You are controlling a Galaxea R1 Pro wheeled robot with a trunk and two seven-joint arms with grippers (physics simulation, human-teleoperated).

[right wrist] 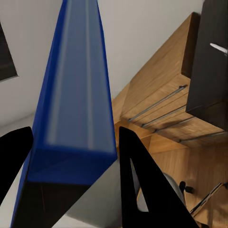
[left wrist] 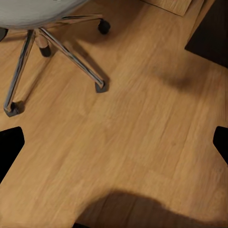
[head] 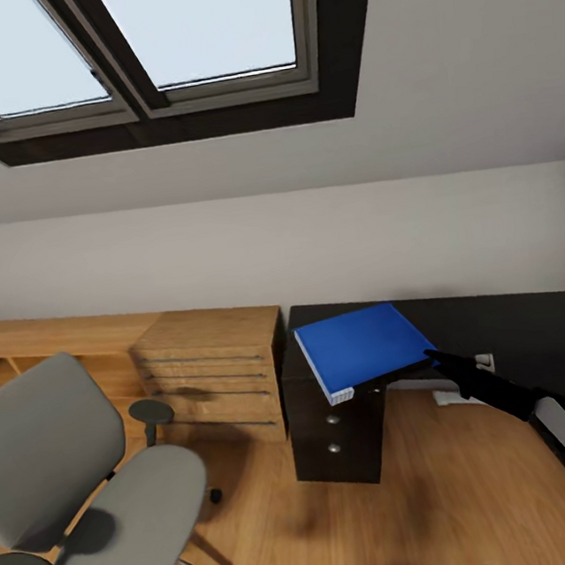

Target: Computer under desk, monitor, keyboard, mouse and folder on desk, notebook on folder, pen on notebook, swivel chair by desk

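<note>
The bright blue folder (head: 362,348) lies flat over the left end of the black desk (head: 520,323), above its drawers, and its near white-edged corner overhangs the front edge. My right gripper (head: 437,358) is shut on the folder's right edge. In the right wrist view the folder (right wrist: 76,95) is clamped between the black fingers (right wrist: 137,180). I cannot tell whether the folder rests on the desk top. The grey swivel chair (head: 86,487) stands on the floor at the left, its seat bare. My left gripper (left wrist: 114,142) hangs open over the wooden floor near the chair's chrome base (left wrist: 61,47).
A light wooden drawer unit (head: 214,372) stands against the wall between chair and desk, beside a low wooden shelf (head: 41,345). The desk's black drawers (head: 338,431) have round silver knobs. Open floor lies in front of the desk. A sloped ceiling with skylights is above.
</note>
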